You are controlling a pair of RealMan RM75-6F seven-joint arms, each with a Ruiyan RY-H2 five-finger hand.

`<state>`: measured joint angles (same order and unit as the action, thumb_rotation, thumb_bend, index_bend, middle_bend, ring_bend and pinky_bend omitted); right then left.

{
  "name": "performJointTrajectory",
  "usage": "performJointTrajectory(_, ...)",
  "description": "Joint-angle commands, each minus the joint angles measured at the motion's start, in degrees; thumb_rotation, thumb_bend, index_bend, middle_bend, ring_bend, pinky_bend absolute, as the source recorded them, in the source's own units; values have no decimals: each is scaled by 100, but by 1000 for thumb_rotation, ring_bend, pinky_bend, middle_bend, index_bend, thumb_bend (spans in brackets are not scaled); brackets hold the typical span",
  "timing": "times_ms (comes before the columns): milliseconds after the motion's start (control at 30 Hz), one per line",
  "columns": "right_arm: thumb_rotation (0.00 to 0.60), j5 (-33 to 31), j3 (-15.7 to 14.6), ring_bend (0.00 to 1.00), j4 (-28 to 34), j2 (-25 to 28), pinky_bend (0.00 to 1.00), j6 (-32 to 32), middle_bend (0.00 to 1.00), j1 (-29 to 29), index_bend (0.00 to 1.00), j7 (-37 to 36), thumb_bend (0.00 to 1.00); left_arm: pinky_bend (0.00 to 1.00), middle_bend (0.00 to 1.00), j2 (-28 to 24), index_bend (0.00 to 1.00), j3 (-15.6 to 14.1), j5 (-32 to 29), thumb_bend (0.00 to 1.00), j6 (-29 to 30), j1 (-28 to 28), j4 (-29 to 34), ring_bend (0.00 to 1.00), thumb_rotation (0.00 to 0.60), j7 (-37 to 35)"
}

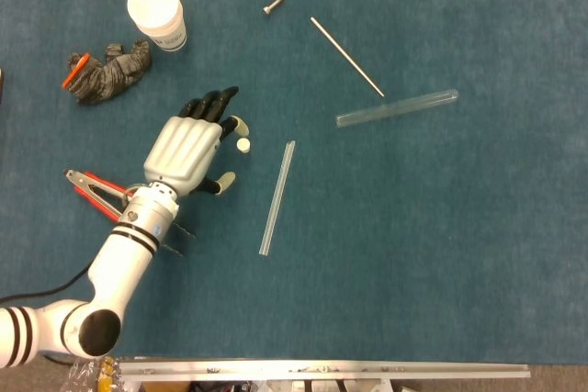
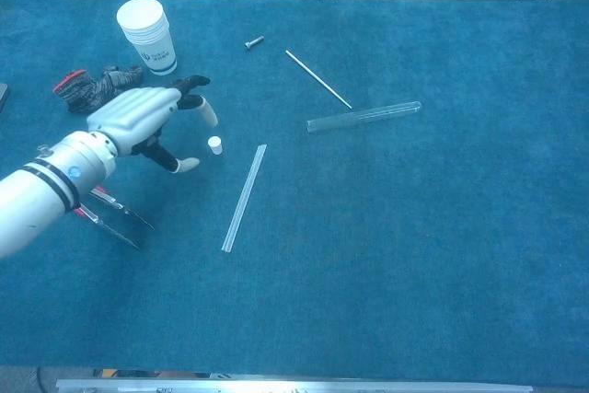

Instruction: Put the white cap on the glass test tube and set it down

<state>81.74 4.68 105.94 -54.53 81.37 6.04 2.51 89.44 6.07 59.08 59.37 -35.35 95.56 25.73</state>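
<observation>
The small white cap (image 1: 243, 145) (image 2: 214, 144) stands on the blue cloth, just right of my left hand (image 1: 188, 148) (image 2: 138, 121). That hand hovers palm down with its fingers spread and holds nothing; its fingertips (image 1: 237, 123) are beside the cap, apart from it. The glass test tube (image 1: 397, 108) (image 2: 364, 117) lies on its side at the right of centre, far from the hand. My right hand shows in neither view.
A thin clear rod (image 1: 277, 197) lies next to the cap. A metal rod (image 1: 346, 56), a bolt (image 1: 273, 6), a white paper cup (image 1: 156, 14), a crumpled dark glove (image 1: 109, 72) and red-handled pliers (image 1: 96, 190) lie around the left hand.
</observation>
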Motion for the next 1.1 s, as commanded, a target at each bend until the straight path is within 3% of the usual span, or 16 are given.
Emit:
performJointTrajectory(33, 600, 2, -3, 42, 10, 3, 221, 0, 202, -1, 264, 14, 301, 16, 0, 140, 344, 29, 26, 246, 16, -66, -154, 0, 600, 51)
performJointTrajectory(733, 600, -65, 9, 41, 26, 16, 221, -21, 202, -8, 264, 52, 301, 16, 0, 613, 387, 44, -114, 246, -165, -266, -1022, 0, 600, 127)
performJointTrajectory(1100, 600, -70, 4, 42, 22, 3, 221, -22, 202, -15, 264, 61, 301, 17, 0, 698, 407, 93, -252, 272, -269, -326, -1156, 0, 600, 125)
